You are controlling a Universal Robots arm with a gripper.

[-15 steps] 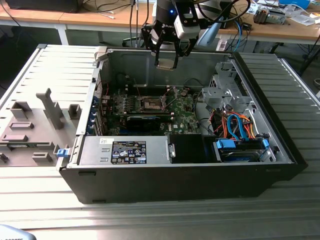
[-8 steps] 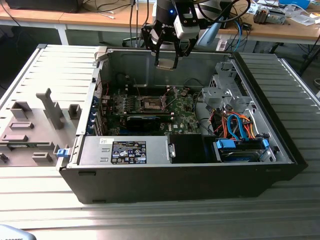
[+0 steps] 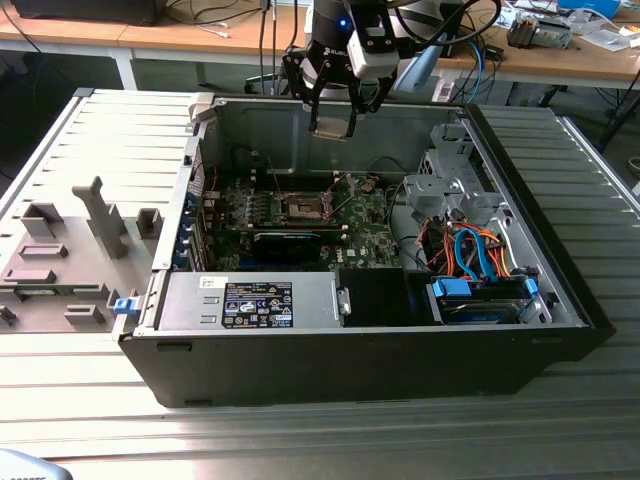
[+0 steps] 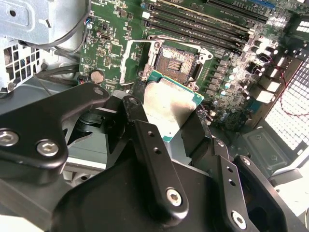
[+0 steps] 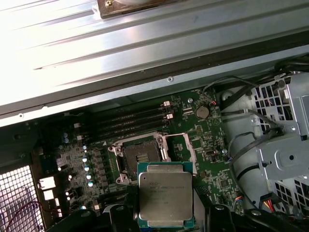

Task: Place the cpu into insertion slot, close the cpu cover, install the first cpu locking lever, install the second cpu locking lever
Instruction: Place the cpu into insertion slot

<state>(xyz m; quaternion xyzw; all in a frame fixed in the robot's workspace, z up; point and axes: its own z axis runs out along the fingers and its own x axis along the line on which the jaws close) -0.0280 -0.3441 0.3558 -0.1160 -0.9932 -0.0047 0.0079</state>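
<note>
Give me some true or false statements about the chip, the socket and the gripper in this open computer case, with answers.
The black gripper is shut on the small square silvery-topped cpu. True.
The cpu sits in the dark-centred square insertion slot. False: the slot is empty; the cpu is held above the board.
The thin silvery cpu cover is closed over the slot. False: it is swung open beside it.
Blue cables lie in the case at the exterior view's right. True.

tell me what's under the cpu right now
The cpu, held in the gripper, hangs above the green board; in the first wrist view the insertion slot shows open and empty past its edge. The board directly beneath the chip is covered.
</note>
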